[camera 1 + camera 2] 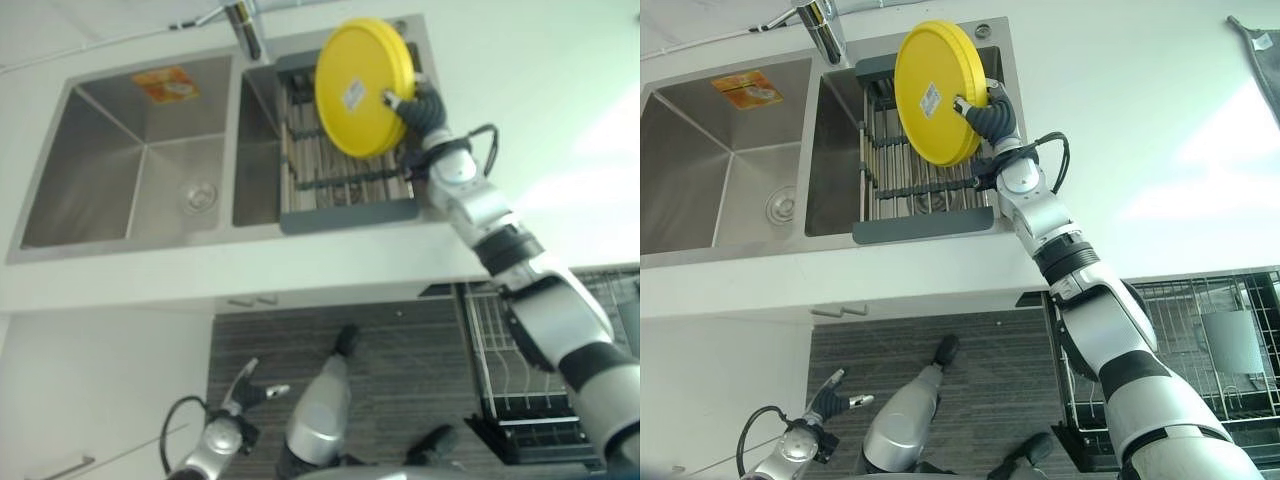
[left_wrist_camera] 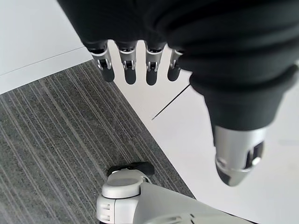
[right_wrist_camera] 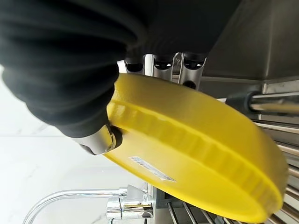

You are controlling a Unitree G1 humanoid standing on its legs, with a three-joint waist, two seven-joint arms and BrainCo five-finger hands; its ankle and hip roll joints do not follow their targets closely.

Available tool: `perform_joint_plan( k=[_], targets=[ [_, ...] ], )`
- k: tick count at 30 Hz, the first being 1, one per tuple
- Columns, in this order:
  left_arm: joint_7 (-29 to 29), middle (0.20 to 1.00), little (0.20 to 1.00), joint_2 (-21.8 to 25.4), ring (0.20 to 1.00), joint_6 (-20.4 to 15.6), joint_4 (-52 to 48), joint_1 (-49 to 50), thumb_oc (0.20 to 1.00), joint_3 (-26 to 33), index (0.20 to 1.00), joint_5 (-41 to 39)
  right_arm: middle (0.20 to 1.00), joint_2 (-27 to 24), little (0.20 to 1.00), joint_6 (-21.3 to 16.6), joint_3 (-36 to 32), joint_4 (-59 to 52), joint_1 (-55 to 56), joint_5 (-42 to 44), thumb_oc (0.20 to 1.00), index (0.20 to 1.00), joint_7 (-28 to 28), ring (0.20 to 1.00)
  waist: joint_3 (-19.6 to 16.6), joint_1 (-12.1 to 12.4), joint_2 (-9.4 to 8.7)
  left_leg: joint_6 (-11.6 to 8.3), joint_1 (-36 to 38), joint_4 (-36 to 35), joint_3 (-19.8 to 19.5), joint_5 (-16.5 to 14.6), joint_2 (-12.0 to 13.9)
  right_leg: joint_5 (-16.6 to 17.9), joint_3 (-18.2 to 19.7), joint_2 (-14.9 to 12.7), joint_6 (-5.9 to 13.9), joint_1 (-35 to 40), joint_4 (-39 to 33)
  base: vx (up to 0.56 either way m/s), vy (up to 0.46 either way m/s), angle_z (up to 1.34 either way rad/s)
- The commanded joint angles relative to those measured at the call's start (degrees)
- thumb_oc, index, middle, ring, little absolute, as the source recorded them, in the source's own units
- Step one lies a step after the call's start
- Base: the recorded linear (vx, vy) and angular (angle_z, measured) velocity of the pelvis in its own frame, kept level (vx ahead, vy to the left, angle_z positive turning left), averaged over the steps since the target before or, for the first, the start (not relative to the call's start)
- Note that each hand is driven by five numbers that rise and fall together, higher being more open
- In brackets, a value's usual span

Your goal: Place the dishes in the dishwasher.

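A round yellow plate [image 1: 360, 85] is lifted on edge above the drying rack [image 1: 340, 170] that sits in the right basin of the steel sink. My right hand [image 1: 990, 113] is shut on its rim, thumb [image 3: 100, 140] on the underside with the white label, fingers [image 3: 161, 65] behind it. Down by the floor at the lower left hangs my left hand [image 1: 245, 388], fingers [image 2: 126, 65] straight and holding nothing. The open dishwasher's wire rack [image 1: 1200, 320] shows at the lower right, under the counter.
A chrome tap [image 1: 245, 28] stands behind the sink divider. The left basin [image 1: 140, 160] has a drain and an orange sticker. White counter [image 1: 1160, 150] runs to the right of the sink. Grey striped floor [image 1: 400, 370] lies below the counter edge.
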Motion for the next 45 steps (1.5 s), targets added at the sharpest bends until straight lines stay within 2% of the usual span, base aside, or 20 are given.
perform_joint_plan(
  k=[1, 6, 8, 12, 14, 19, 23, 25, 26, 30, 31, 32, 36, 38, 41, 45],
  targets=[
    [0.44, 1.0, 1.0, 2.69, 1.0, -0.43, 0.15, -1.96, 1.0, -2.37, 1.0, -2.69, 0.2, -0.86, 0.2, -3.94, 2.57, -0.83, -4.86, -0.11, 0.2, 0.2, -1.22, 0.2, 0.47, 0.74, 0.28, 1.85, -0.22, -1.26, 2.46, 0.07, 0.23, 2.5, 3.3, -4.51, -0.44, -3.58, 7.82, 0.0, 0.0, 0.0],
    [1.0, 1.0, 1.0, 2.11, 1.0, -1.09, 1.34, -2.09, 1.0, -2.68, 1.0, -2.33, 0.2, 0.12, 0.2, -12.01, 1.29, -2.75, -3.17, 7.11, 0.2, 0.2, -0.28, 0.2, 0.06, 0.2, 0.22, 1.75, 0.13, -1.27, 3.23, 0.01, 0.5, 2.7, 3.3, -4.42, -0.46, -3.29, 7.58, -0.01, -0.01, 0.0],
    [0.95, 1.0, 1.0, 2.08, 1.0, -1.1, 2.01, -2.27, 1.0, -2.99, 1.0, -2.14, 0.2, 1.74, 0.2, -18.2, -1.23, -6.92, -1.08, 12.35, 0.2, 0.2, -0.33, 0.2, -0.65, -0.47, 0.0, 1.61, 0.9, -1.27, 3.99, -0.23, 0.88, 2.61, 3.49, -4.02, -0.63, -2.69, 7.24, -0.05, -0.082, -0.02],
    [1.42, 1.0, 1.0, 1.57, 1.0, -1.36, 3.52, -2.27, 1.0, -3.0, 1.0, -1.77, 0.2, 3.36, 0.2, -22.51, -3.29, -14.26, 1.6, 12.77, 0.2, 0.2, -1.99, 0.2, -1.93, -1.78, -0.65, 1.36, 2.23, -1.27, 5.43, -0.78, 1.78, 2.45, 4.0, -3.34, -0.88, -1.97, 6.67, -0.04, -0.093, -0.07],
    [2.09, 1.0, 1.0, 1.26, 1.0, -1.86, 4.35, -1.82, 1.0, -2.81, 1.0, 0.99, 0.2, 4.18, 0.2, -24.3, -4.28, -19.25, 3.78, 12.45, 0.2, 0.2, -2.69, 0.2, -3.23, -2.83, -1.14, 1.06, 3.51, -1.27, 6.92, -1.17, 2.58, 2.36, 4.15, -2.98, -0.98, -1.12, 6.13, -0.04, -0.105, -0.22],
    [3.98, 1.0, 1.0, -0.04, 1.0, -1.6, 6.31, -0.83, 1.0, -4.39, 1.0, 5.25, 0.2, 5.11, 0.2, -24.92, -4.27, -29.3, 9.42, 11.53, 0.2, 0.2, -4.52, 0.2, -7.45, -6.22, -2.22, 0.1, 7.67, -1.27, 11.12, -1.9, 4.98, 1.92, 4.5, -2.0, -0.91, 1.23, 4.89, -0.01, -0.101, -0.56],
    [4.04, 1.0, 1.0, -1.36, 1.0, 0.41, 7.05, -1.07, 1.0, -5.52, 1.0, 7.29, 0.2, 4.21, 0.2, -25.15, -5.07, -34.19, 14.45, 15.31, 0.2, 0.2, -6.84, 0.2, -11.38, -9.57, -2.67, 0.41, 11.61, -1.27, 14.06, -1.69, 6.55, 0.92, 5.61, -0.96, -2.44, 2.22, 5.73, 0.05, -0.124, -0.55],
    [3.58, 1.0, 1.0, -1.76, 1.0, 1.19, 7.22, -1.45, 1.0, -6.23, 1.0, 8.11, 0.2, 3.84, 0.2, -25.46, -5.65, -35.83, 16.58, 18.6, 0.2, 0.2, -6.57, 0.2, -12.23, -11.62, -2.47, 0.55, 14.31, -0.69, 15.74, -2.5, 7.25, -0.46, 7.36, -0.42, -2.95, 2.74, 7.0, 0.08, -0.143, -0.46],
    [3.43, 1.0, 1.0, -2.18, 1.0, 1.74, 7.72, -1.95, 1.0, -6.74, 1.0, 7.66, 0.2, 3.66, 0.2, -25.22, -5.94, -37.62, 18.25, 20.25, 0.2, 0.2, -6.58, 0.2, -12.67, -13.47, -2.56, 0.5, 16.05, 0.36, 17.57, -3.33, 7.75, -0.96, 8.82, 0.02, -3.46, 3.2, 7.23, 0.05, -0.153, -0.64],
    [2.98, 1.0, 1.0, -3.33, 1.0, 1.3, 9.18, -2.19, 1.0, -7.35, 1.0, 7.52, 0.2, 2.89, 0.2, -24.58, -7.02, -41.55, 23.39, 22.14, 0.2, 0.2, -5.35, 0.2, -13.66, -17.55, -2.85, 0.15, 18.41, 3.9, 21.7, -5.67, 9.02, -1.06, 12.33, 1.06, -4.37, 4.07, 6.52, 0.03, -0.159, -0.72],
    [2.95, 1.0, 1.0, -3.65, 1.0, 1.05, 9.46, -1.84, 1.0, -7.52, 1.0, 7.71, 0.2, 1.86, 0.2, -23.83, -7.81, -42.87, 26.02, 23.24, 0.2, 0.2, -3.93, 0.2, -13.98, -19.24, -2.87, -0.05, 19.09, 4.66, 23.19, -6.06, 9.62, -1.08, 13.52, 1.37, -4.53, 4.07, 6.58, 0.02, -0.161, -0.83],
    [3.06, 1.0, 1.0, -3.92, 1.0, 1.04, 9.6, -1.63, 1.0, -7.79, 1.0, 7.4, 0.2, 0.59, 0.2, -23.43, -8.84, -44.13, 29.05, 23.61, 0.2, 0.2, -2.69, 0.2, -14.16, -20.89, -2.93, -0.2, 19.63, 5.14, 24.67, -6.29, 10.21, -1.1, 14.63, 1.65, -4.65, 3.8, 6.76, 0.03, -0.159, -0.72],
    [2.65, 1.0, 1.0, -4.14, 1.0, 1.71, 9.6, -1.17, 1.0, -8.13, 1.0, 8.23, 0.2, -3.77, 0.2, -21.12, -12.76, -46.88, 37.15, 21.22, 0.2, 0.2, -0.76, 0.2, -14.3, -24.26, -3.46, -0.21, 20.01, 6.39, 27.77, -6.97, 11.14, -1.05, 16.35, 1.78, -4.64, 2.61, 7.68, 0.02, -0.109, -0.62],
    [1.83, 1.0, 1.0, -3.69, 1.0, -0.19, 8.79, -1.02, 1.0, -8.99, 1.0, 10.8, 0.2, -6.06, 0.2, -19.4, -14.49, -46.61, 41.91, 21.83, 0.2, 0.2, 1.88, 0.2, -13.86, -26.19, -3.77, -0.08, 19.74, 7.26, 29.29, -7.39, 11.6, -1.19, 17.32, 1.72, -4.68, 1.3, 8.79, 0.03, -0.079, -0.34],
    [1.39, 1.0, 1.0, -3.38, 1.0, -0.78, 5.32, -1.31, 1.0, -10.56, 1.0, 11.85, 0.2, -7.86, 0.2, -18.35, -15.61, -44.68, 45.51, 20.01, 0.2, 0.2, 4.97, 0.2, -13.01, -27.44, -3.78, 0.27, 18.89, 8.0, 29.79, -7.86, 11.58, -1.36, 18.3, 1.67, -4.64, -0.15, 9.6, 0.01, -0.024, -0.47],
    [-0.11, 1.0, 1.0, -1.97, 1.0, 1.71, -0.7, -3.85, 1.0, -13.22, 1.0, 10.77, 0.2, -10.41, 0.2, -19.07, -14.9, -39.3, 45.46, 14.23, 0.2, 0.2, 6.37, 0.2, -10.06, -27.61, -3.77, 0.93, 14.37, 11.35, 28.27, -8.82, 11.19, -1.78, 19.35, 1.37, -4.79, -4.03, 12.03, -0.11, -0.017, -0.06]
  ],
)
